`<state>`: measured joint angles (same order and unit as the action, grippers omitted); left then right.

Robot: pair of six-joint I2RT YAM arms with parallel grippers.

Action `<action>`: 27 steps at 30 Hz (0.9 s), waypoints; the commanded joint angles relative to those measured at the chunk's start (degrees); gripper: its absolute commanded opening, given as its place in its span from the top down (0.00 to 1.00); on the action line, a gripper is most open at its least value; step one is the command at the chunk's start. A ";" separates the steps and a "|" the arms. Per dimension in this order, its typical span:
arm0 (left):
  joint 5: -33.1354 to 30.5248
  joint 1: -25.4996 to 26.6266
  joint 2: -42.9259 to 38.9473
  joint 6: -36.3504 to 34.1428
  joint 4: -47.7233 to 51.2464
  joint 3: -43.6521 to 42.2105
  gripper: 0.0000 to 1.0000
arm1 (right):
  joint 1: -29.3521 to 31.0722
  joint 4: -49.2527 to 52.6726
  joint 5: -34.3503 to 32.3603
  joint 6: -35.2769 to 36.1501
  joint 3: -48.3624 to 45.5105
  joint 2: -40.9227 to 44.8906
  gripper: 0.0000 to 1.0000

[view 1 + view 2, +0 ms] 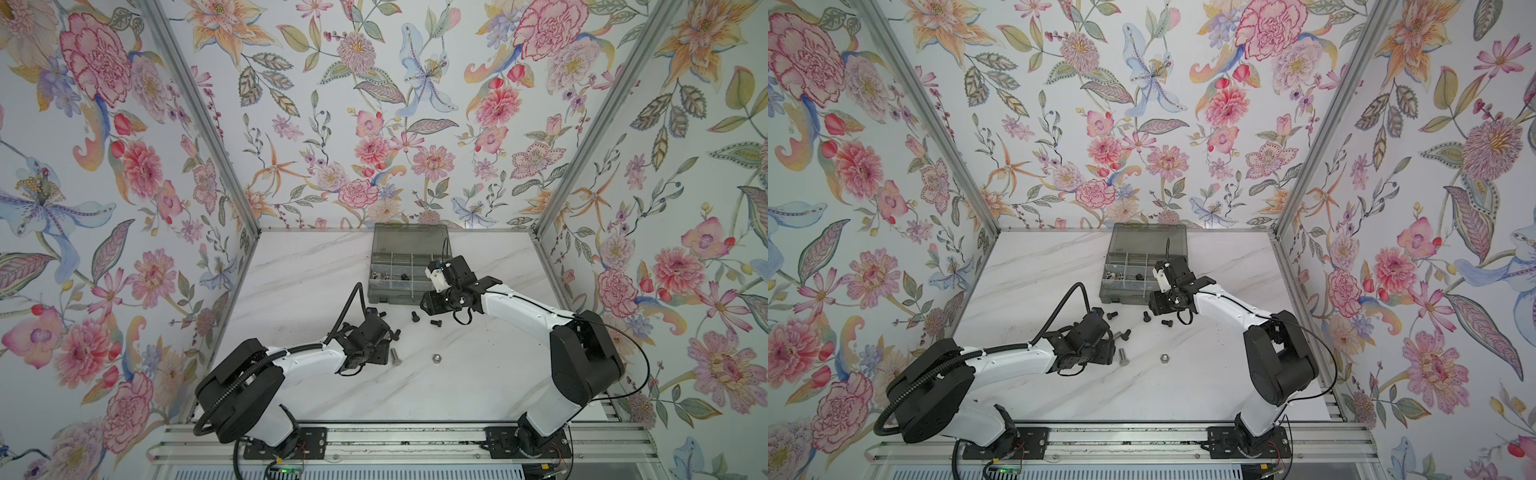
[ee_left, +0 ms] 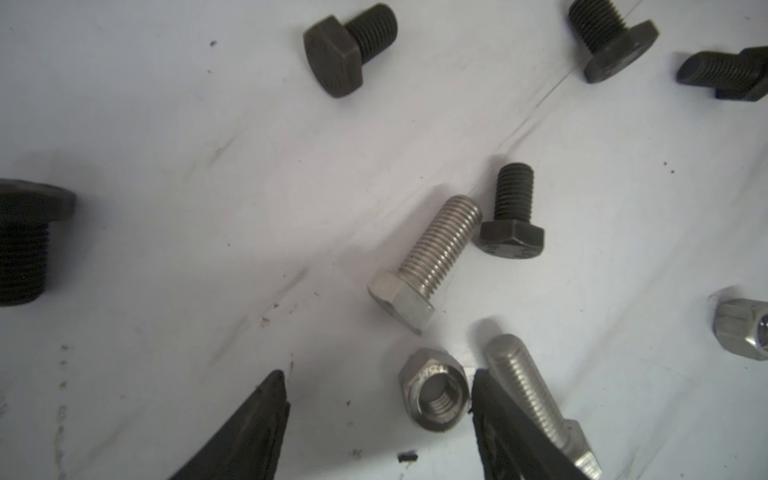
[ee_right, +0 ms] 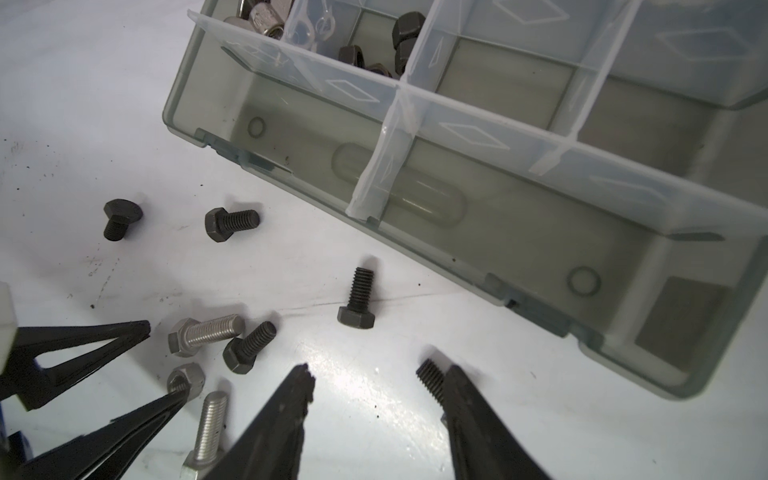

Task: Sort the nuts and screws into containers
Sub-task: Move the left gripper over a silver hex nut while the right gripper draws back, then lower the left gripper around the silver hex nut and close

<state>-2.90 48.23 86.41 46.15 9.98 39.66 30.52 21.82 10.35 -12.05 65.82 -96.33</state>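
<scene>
The grey organizer box [image 3: 478, 249] holds silver nuts [image 3: 259, 18] and black nuts [image 3: 376, 56] in two neighbouring cells at its far side. On the white table [image 3: 83, 104], just outside the box's near wall, lie four black bolts [image 3: 359, 299] and, farther out, two silver bolts [image 3: 205, 334]. Beside these the left gripper [image 3: 164, 361] straddles a silver nut [image 3: 186, 380], one fingertip touching it. The right gripper [image 3: 374, 395] stands parted, with a fifth black bolt [image 3: 430, 376] partly hidden behind one finger.

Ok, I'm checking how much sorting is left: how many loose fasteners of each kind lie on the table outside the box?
Short black hex-head bolts: 5
Longer silver hex-head bolts: 2
Silver metal nuts: 2
Total: 9
</scene>
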 commanded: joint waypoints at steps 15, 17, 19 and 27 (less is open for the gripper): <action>-4.63 3.88 7.81 -0.48 8.43 6.81 0.42 | -0.95 -1.23 1.10 -1.13 -2.45 1.75 0.45; -5.18 4.13 8.09 -0.46 9.48 7.19 0.42 | -0.99 -1.34 1.18 -1.20 -2.62 1.84 0.45; -5.71 4.41 8.55 -0.61 10.43 7.67 0.44 | -1.14 -1.48 1.31 -1.30 -2.76 1.78 0.45; -6.34 5.43 10.66 -0.70 12.49 9.10 0.51 | -1.32 -1.43 1.52 -1.35 -2.58 1.67 0.45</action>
<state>-9.45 52.75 94.85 45.91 17.96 48.49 29.52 21.08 11.42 -12.71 63.94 -96.29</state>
